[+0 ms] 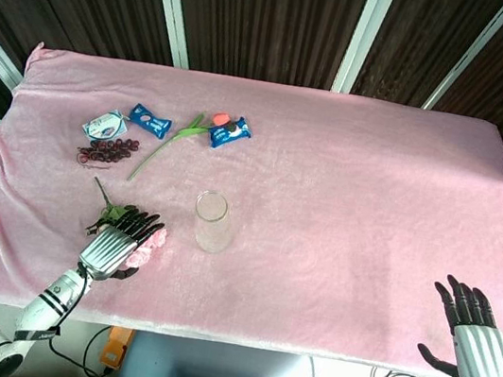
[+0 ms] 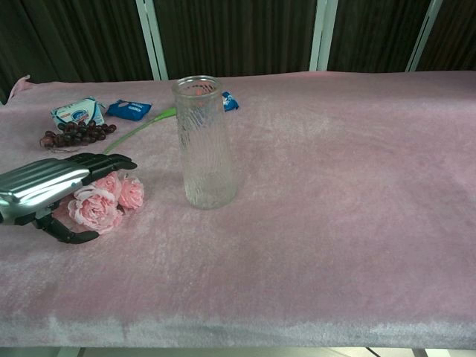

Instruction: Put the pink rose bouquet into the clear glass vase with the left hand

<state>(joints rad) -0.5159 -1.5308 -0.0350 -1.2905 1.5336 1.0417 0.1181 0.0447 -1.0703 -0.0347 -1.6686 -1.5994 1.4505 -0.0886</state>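
Note:
The pink rose bouquet point(image 1: 155, 238) lies on the pink cloth left of the clear glass vase point(image 1: 211, 220), its thin stem pointing to the far left. In the chest view the rose heads point(image 2: 104, 202) show just left of the upright, empty vase point(image 2: 202, 141). My left hand point(image 1: 117, 242) lies over the bouquet with its fingers stretched out above the blooms and the thumb low beside them point(image 2: 52, 186); the fingers are not closed on it. My right hand point(image 1: 473, 329) hovers at the table's near right edge, fingers spread and holding nothing.
Behind the bouquet lie dark grapes point(image 1: 109, 149), a white-blue packet point(image 1: 106, 124), two blue snack packets point(image 1: 149, 121) point(image 1: 230, 132) and a green-stemmed flower point(image 1: 162, 146). The pink cloth point(image 1: 376, 189) covers the whole table.

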